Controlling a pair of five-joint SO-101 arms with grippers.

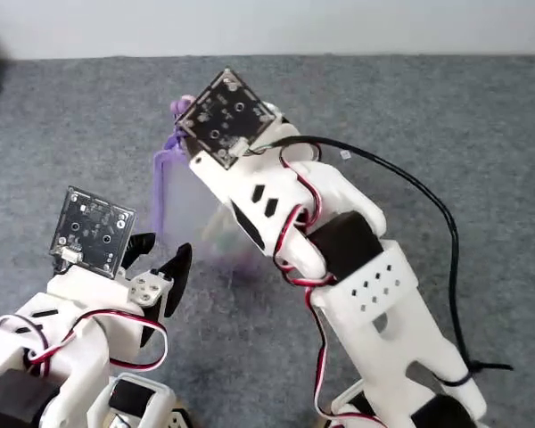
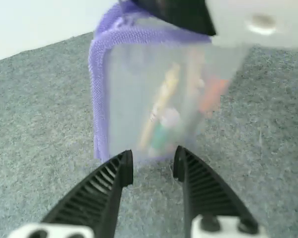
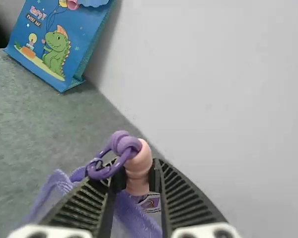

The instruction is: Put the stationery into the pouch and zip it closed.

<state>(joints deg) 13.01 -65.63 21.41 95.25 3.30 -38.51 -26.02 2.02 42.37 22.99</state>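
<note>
- right end effector [image 3: 136, 181] is clamped tight on the peach charm [image 3: 138, 166] that's looped onto the purple zipper pull [image 3: 114, 151], so my guess is it's got the zip end, either to run the zip or just to hold the thing up
- the pouch [image 1: 180, 209] is the see-through one with purple trim, upper left of centre in the high view, hanging in the air above the grey tabletop [image 1: 428, 134] right under the right arm's wrist; I reckon it's only upright because it's held at the top
- stationery [image 2: 161, 111] is already inside: pens or pencils in yellow, orange and green, bunched toward the bottom of the pouch
- left end effector [image 1: 159, 257] sits lower left in the high view, jaws spread, nothing in them, aimed at the pouch's bottom edge and just beside it; can't tell if it touches
- looks lined up to pinch the bottom and brace the pouch against a zip pull, but that's me guessing
- whether the zip is fully closed I can't say, the right arm covers that edge
- writing: the blue gift bag [image 3: 59, 39] leaning on the wall [image 3: 213, 99] has a cartoon dinosaur and some lettering; a small tag [image 3: 150, 202] by the charm has print too tiny to read
</note>
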